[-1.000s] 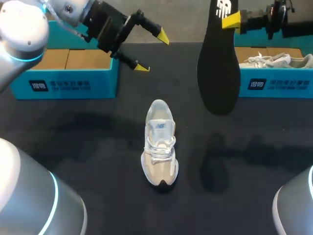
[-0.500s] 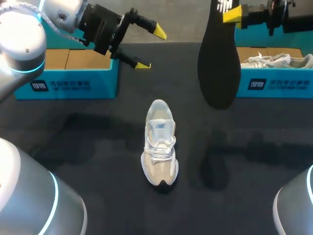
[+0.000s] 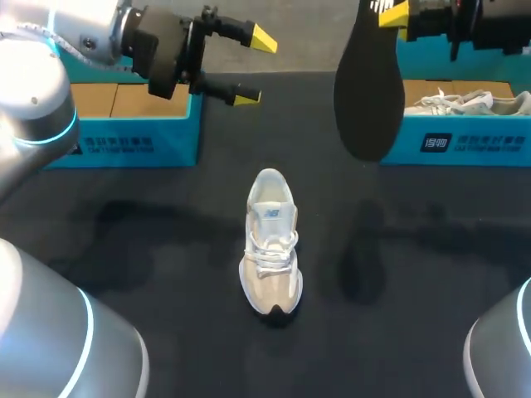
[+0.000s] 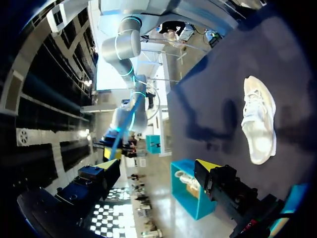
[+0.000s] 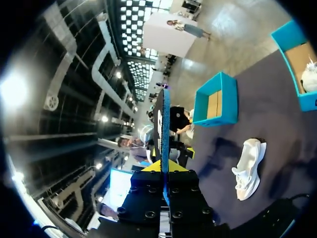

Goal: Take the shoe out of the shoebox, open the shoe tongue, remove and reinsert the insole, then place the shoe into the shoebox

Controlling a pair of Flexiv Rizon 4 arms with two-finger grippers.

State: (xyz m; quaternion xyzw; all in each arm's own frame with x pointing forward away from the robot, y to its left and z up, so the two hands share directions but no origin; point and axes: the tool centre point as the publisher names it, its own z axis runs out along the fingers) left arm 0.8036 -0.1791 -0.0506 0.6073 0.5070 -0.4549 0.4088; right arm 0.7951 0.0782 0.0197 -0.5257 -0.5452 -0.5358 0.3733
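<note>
One insole point(image 3: 369, 91), top out of view.

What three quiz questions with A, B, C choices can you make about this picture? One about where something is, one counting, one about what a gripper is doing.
1. Where is the black insole?
A. inside a shoe
B. hanging from the right gripper, above the table
C. in the left box

2. How many blue shoeboxes stand on the table?
A. one
B. three
C. two

3. What state is the left gripper in?
A. open and empty
B. shut on a shoe
C. shut on the insole

Answers: 1 B, both yellow tips pinch its top end and it hangs clear of the table. 2 C, one stands at each far side. 3 A, its yellow tips stand apart with nothing between them.
</note>
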